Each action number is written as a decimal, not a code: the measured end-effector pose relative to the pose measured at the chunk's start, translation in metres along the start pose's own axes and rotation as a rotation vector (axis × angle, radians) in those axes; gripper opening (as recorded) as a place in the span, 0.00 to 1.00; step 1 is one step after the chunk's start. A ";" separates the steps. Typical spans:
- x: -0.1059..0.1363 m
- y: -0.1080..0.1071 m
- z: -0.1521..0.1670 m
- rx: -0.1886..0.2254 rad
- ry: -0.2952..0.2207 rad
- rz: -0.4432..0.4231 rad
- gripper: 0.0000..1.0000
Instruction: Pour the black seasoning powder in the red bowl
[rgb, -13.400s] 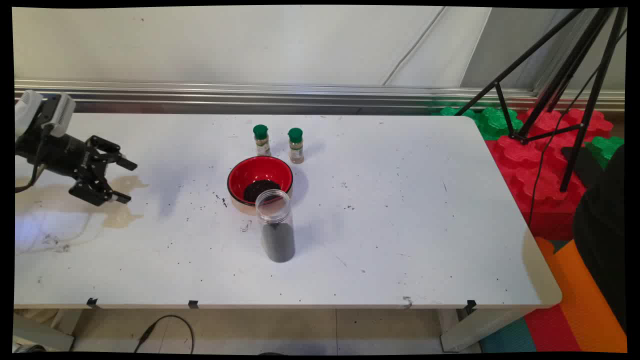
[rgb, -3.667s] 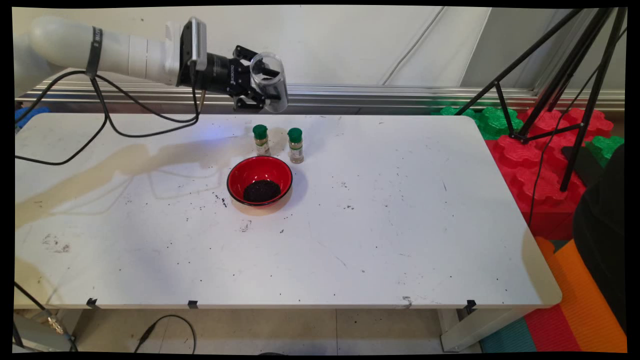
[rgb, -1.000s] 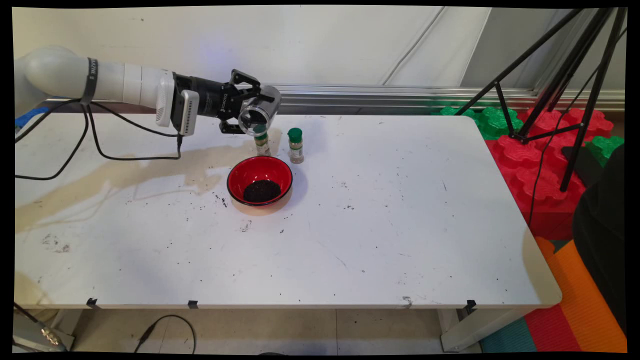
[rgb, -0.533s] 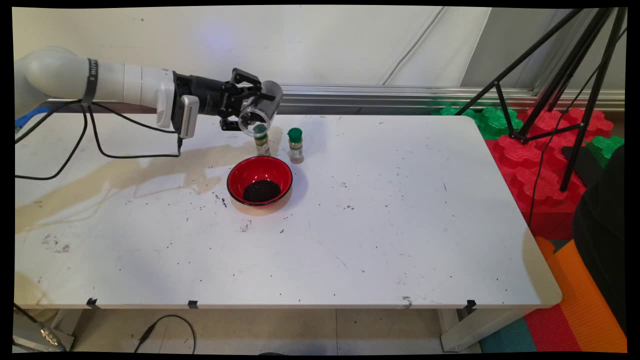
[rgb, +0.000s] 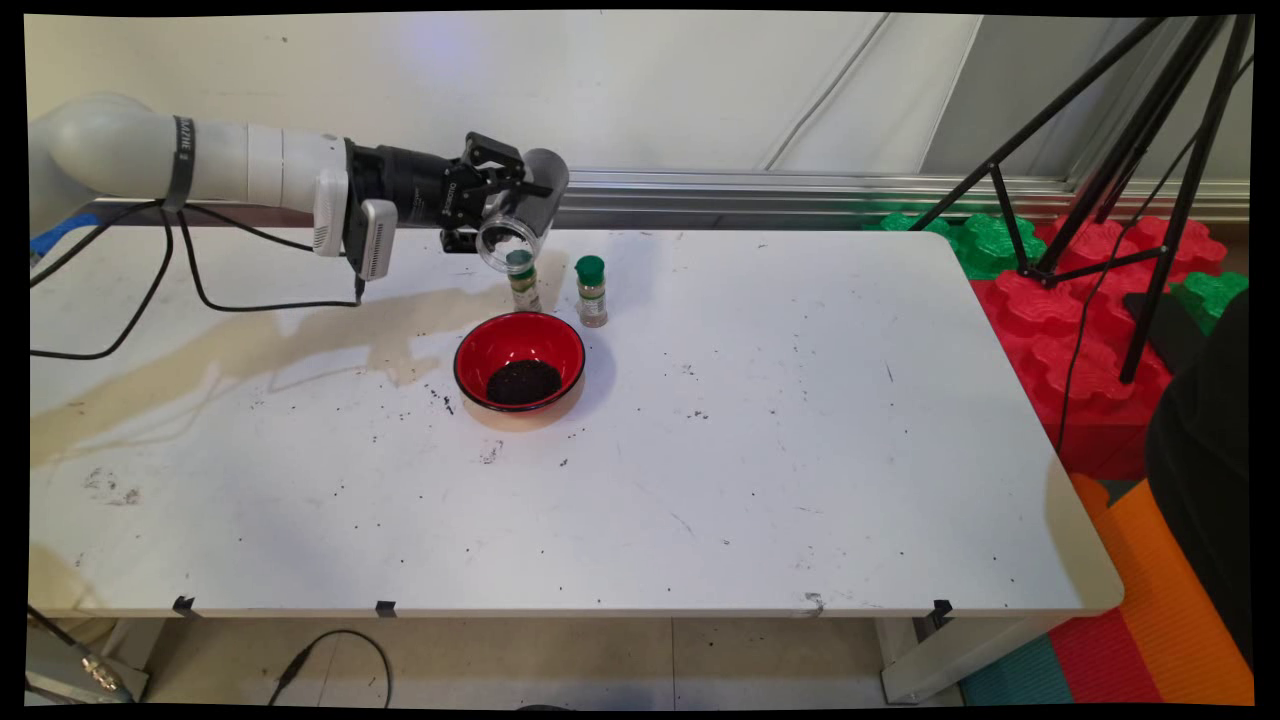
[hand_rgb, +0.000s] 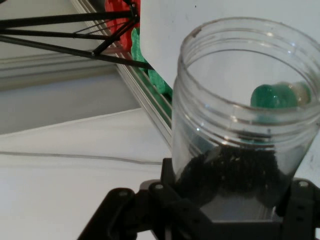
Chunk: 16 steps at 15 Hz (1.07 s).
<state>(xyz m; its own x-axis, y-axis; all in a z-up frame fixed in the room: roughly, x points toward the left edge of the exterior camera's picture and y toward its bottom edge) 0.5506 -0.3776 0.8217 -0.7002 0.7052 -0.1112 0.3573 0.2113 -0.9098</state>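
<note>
I have the pincer (rgb: 497, 208) clamped on the clear jar (rgb: 520, 222), held above the desk (rgb: 800, 420) at its far side, tipped mouth-down toward the near side — dark grains sit inside. It hangs over the left green-capped spice bottle (rgb: 521, 283), just beyond the red bowl (rgb: 519, 362).
</note>
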 end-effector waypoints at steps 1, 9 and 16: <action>0.000 0.000 0.000 0.003 -0.001 0.016 0.00; 0.002 -0.002 -0.001 0.022 0.001 0.119 0.00; 0.004 -0.005 -0.002 0.040 0.009 0.204 0.00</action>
<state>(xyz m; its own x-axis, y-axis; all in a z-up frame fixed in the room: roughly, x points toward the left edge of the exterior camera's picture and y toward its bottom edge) 0.5471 -0.3741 0.8262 -0.6099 0.7368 -0.2917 0.4667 0.0364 -0.8837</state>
